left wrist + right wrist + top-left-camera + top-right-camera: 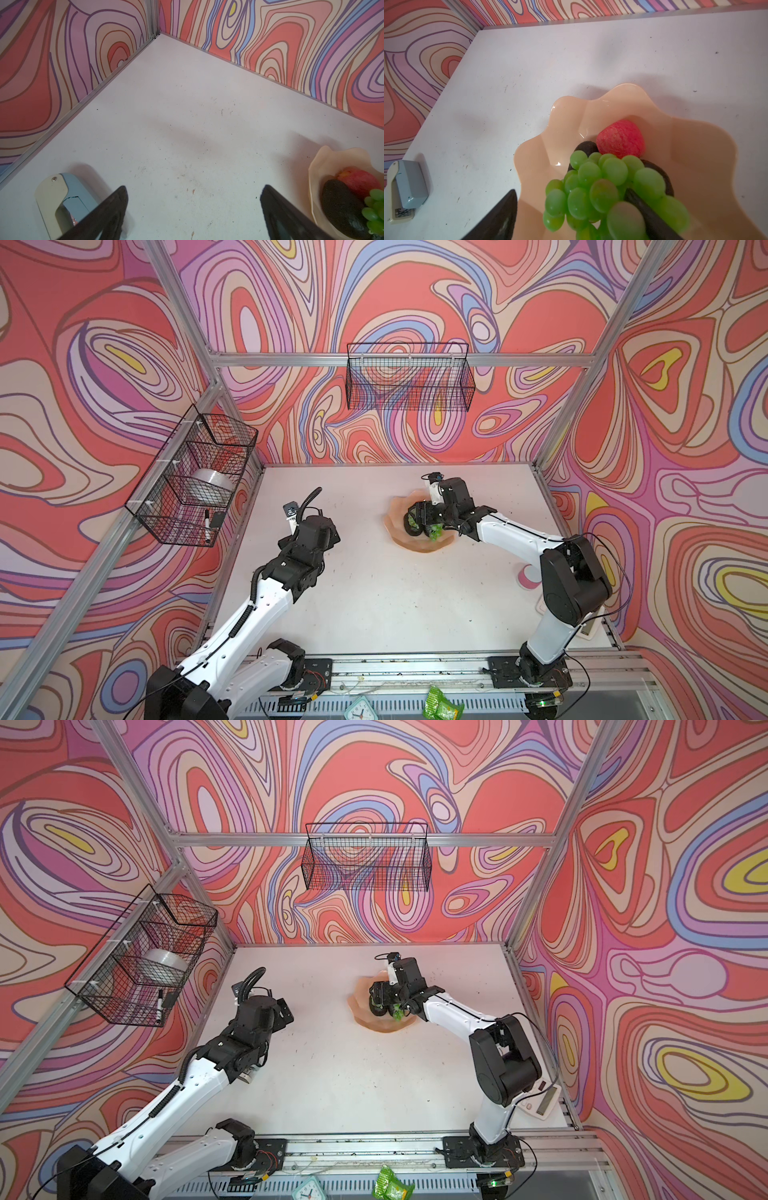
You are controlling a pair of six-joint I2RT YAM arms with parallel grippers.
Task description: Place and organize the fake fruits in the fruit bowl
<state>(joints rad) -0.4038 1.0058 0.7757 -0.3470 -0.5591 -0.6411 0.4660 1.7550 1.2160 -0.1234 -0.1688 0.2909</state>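
Grapes (602, 187) lay in the fruit bowl (695, 145) on the tabletop (374, 593), heaped over a dark avocado (342, 207) beside the red fruit (620, 139). The right tool (571, 193) stood spread, one finger clear of the bunch, one among the berries; a slow, straight lift seemed wisest, lest the bunch drag out. The left tool (195, 188) hung spread, empty. Only the right wrist view showed that buried finger; both top views hid it beneath the arm.

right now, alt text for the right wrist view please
Green grapes lie in a peach scalloped bowl between the right gripper's open jaws, over a dark avocado, next to a red fruit. The bowl sits on a white table.
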